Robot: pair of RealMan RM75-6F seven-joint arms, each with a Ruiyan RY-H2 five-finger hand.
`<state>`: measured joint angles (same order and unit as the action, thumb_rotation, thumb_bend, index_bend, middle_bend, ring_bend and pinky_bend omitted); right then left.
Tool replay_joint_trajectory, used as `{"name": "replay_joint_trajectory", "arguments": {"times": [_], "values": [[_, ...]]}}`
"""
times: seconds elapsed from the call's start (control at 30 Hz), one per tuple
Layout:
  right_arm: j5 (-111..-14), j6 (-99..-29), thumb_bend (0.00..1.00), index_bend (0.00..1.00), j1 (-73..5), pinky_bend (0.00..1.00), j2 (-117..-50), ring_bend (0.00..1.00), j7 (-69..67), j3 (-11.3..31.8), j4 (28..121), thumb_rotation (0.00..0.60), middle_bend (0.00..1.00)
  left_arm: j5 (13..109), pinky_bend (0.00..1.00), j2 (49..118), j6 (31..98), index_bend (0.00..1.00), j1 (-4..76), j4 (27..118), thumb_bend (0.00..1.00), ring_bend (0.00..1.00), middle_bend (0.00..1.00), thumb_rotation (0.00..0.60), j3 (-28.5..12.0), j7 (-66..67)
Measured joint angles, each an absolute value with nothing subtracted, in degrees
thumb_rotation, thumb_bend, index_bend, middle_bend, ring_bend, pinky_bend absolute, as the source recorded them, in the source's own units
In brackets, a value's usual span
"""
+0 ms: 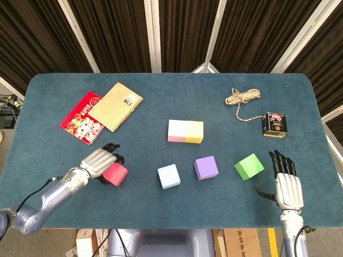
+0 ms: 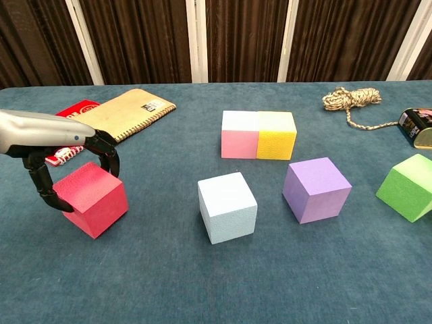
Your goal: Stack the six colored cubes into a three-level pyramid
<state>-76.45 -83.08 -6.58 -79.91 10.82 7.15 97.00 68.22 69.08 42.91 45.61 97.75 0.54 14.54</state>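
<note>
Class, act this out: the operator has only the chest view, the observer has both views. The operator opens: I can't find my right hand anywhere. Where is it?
Observer: The head view shows your right hand near the front edge of the table, just right of the green cube and not touching it.
Operator: Is it holding anything?
Observer: No. Its back faces up, its fingers are straight and point away from you, and it is empty.
Operator: My view cuts off the can on the right. What's around it?
Observer: The can sits apart from the cubes. The rope bundle lies behind it, and its loose end stops short of the can.
</note>
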Motion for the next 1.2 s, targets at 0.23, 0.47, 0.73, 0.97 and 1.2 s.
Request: {"name": "replay_joint_trajectory", "arguments": {"times": [0.23,0.47,0.73,0.97,1.2], "values": [[-76.0,-82.5,0.12,0.00,-6.8,0.00,-80.0,0.03,10.8,7.2,96.9,0.600,0.01,65.6,0.00,71.3,49.2,0.30,42.5,96.7,0.24,0.04,0.42,0.600,0.2,16.1],[-75.4,-81.4,0.12,0.00,-7.2,0.00,-80.5,0.03,11.2,7.2,96.2,0.600,0.01,57.8,0.00,76.5,54.3,0.31,41.8,94.2,0.24,0.05,0.43,0.600,-3.3,20.3],[-74.8,-81.0,0.12,0.00,-7.7,0.00,-81.1,0.03,11.9,7.3,95.6,0.600,0.01,45.6,0.00,80.9,55.5,0.31,45.7,92.2,0.24,0.05,0.42,0.600,-9.0,27.8],[-74.7,-80.6,0.12,0.00,-7.8,0.00,-81.0,0.03,11.8,7.2,95.5,0.600,0.01,35.3,0.00,83.8,56.7,0.29,48.0,92.0,0.24,0.05,0.40,0.600,-12.3,30.2],[-74.9,-80.8,0.12,0.00,-7.7,0.00,-80.7,0.03,11.7,7.2,95.7,0.600,0.01,24.5,0.00,85.1,58.5,0.25,49.8,92.4,0.23,0.05,0.32,0.600,-14.4,32.6]]}}
